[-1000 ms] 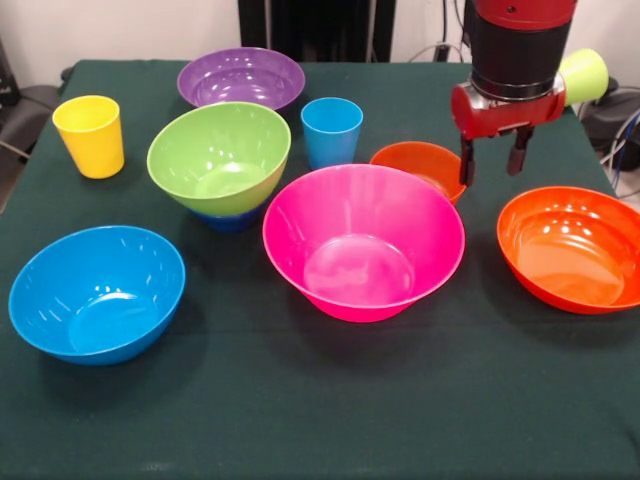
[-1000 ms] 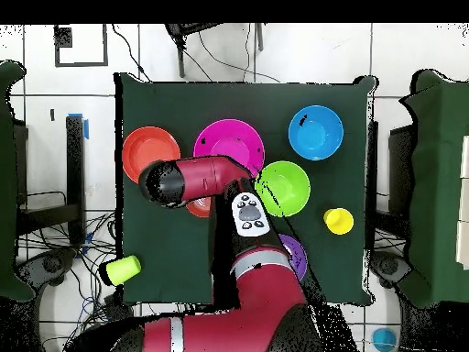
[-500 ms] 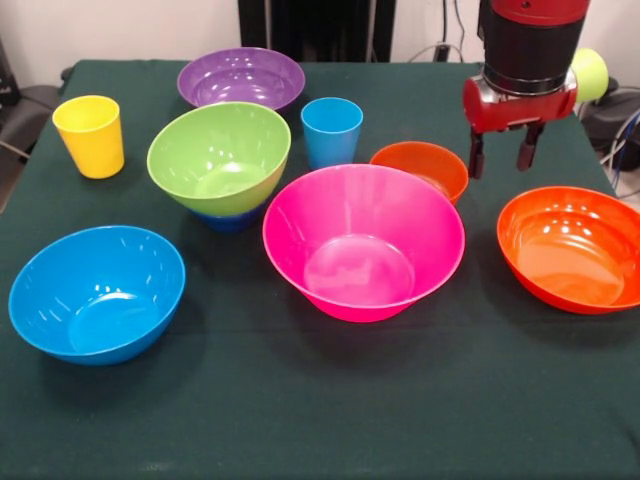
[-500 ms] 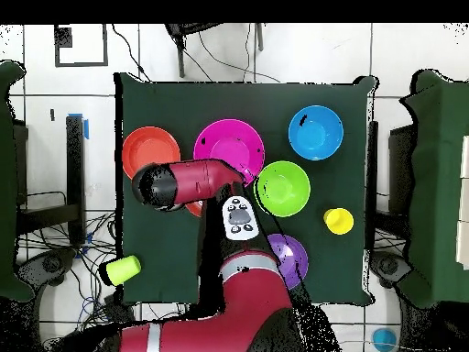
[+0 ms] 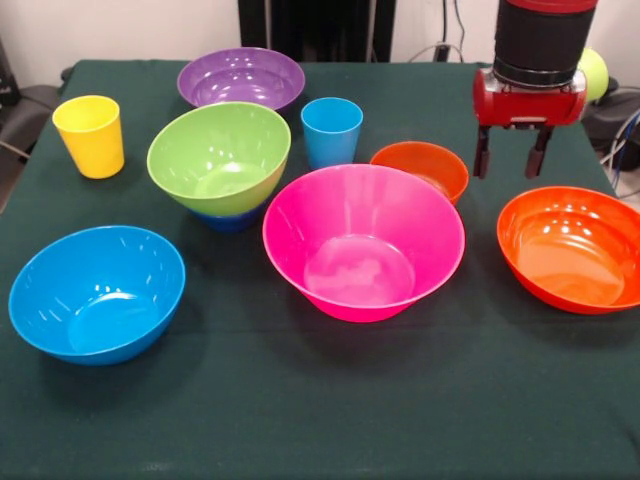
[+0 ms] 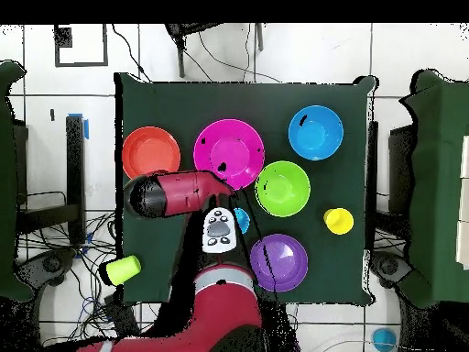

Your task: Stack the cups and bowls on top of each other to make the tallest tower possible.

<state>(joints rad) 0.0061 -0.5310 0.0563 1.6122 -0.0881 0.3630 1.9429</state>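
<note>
My gripper (image 5: 508,170) is open and empty. It hangs above the table between the small orange bowl (image 5: 420,166) and the orange-red bowl (image 5: 570,246). The tower is the lime green bowl (image 5: 220,152) sitting in the small dark blue bowl (image 5: 228,219). The pink bowl (image 5: 363,240), light blue bowl (image 5: 97,292) and purple bowl (image 5: 240,77) stand alone. The yellow cup (image 5: 90,135) and light blue cup (image 5: 332,130) stand upright. The lime green cup (image 5: 594,72) lies on its side behind the arm. In the overhead view the arm (image 6: 179,194) hides the gripper and the small orange bowl.
The table (image 5: 330,400) has a dark green cloth. In the overhead view the lime green cup (image 6: 121,269) lies at the table's left edge, near the robot's side. The orange-red bowl (image 6: 151,152) sits close to that same edge.
The gripper has moved to the right in the front view, away from the small orange bowl, still open and empty. In the overhead view the arm has swung off the purple bowl and light blue cup.
</note>
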